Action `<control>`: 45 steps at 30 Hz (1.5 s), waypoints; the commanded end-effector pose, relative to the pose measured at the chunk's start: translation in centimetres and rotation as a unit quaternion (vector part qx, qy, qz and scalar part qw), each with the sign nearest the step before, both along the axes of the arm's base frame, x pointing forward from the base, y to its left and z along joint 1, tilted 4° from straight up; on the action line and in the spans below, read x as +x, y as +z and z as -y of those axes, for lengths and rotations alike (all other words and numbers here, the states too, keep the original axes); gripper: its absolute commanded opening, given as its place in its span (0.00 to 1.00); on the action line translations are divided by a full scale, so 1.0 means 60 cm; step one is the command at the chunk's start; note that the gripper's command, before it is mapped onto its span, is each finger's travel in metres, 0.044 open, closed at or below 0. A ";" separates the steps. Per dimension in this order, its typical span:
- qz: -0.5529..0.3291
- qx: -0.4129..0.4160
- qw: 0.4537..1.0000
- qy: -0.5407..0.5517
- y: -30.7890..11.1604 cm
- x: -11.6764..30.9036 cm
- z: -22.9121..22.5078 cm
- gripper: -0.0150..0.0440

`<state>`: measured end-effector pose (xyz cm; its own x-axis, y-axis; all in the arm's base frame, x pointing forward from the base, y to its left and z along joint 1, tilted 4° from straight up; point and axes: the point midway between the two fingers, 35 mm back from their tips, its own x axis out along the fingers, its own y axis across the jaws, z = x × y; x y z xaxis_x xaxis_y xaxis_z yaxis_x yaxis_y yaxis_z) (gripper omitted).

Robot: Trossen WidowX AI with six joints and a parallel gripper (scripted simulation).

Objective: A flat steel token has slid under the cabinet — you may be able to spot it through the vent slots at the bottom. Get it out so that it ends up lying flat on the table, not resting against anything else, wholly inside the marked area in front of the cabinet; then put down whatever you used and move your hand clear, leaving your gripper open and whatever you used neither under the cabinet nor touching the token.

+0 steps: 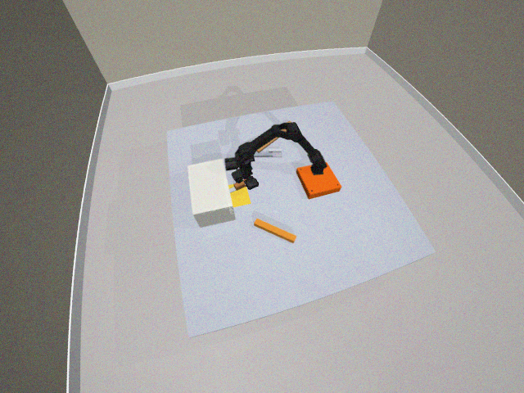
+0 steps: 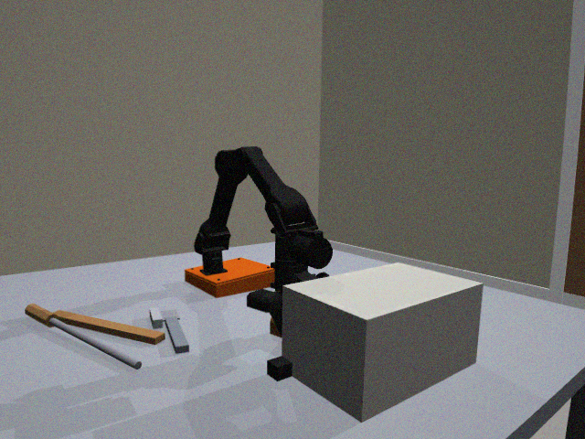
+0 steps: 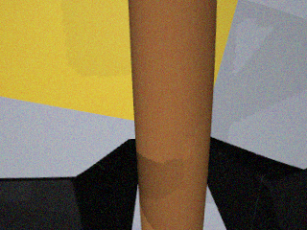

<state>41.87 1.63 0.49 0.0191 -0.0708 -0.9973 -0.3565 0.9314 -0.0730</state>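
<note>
My gripper (image 1: pixel 245 182) (image 3: pixel 168 146) is shut on the brown handle (image 1: pixel 239 185) (image 3: pixel 173 72) (image 2: pixel 275 327) of a tool, low in front of the white cabinet (image 1: pixel 207 186) (image 2: pixel 377 294). A short pale part of the tool shows between the handle and the cabinet's front in the top view; its far end is hidden. The yellow marked area (image 1: pixel 241 197) (image 3: pixel 62 48) lies against the cabinet's front, and the handle passes over its edge in the wrist view. The steel token is not visible in any view, and the vent slots cannot be made out.
A black cube (image 2: pixel 279 369) sits by the cabinet's corner. A rod with a wooden handle (image 2: pixel 94 341), a wooden bar (image 2: pixel 111 326) and a grey angled piece (image 2: pixel 175 334) (image 1: pixel 270 154) lie to one side. An orange bar (image 1: pixel 275 231) lies on the other side. The orange base (image 1: pixel 319 186) (image 2: pixel 240 273) carries my arm.
</note>
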 end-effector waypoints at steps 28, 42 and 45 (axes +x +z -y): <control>-0.002 0.003 1.000 0.002 -0.002 -0.034 0.009 0.25; -0.003 0.003 1.000 0.002 -0.002 -0.054 0.018 0.25; -0.003 0.003 1.000 0.002 -0.002 -0.059 0.020 0.25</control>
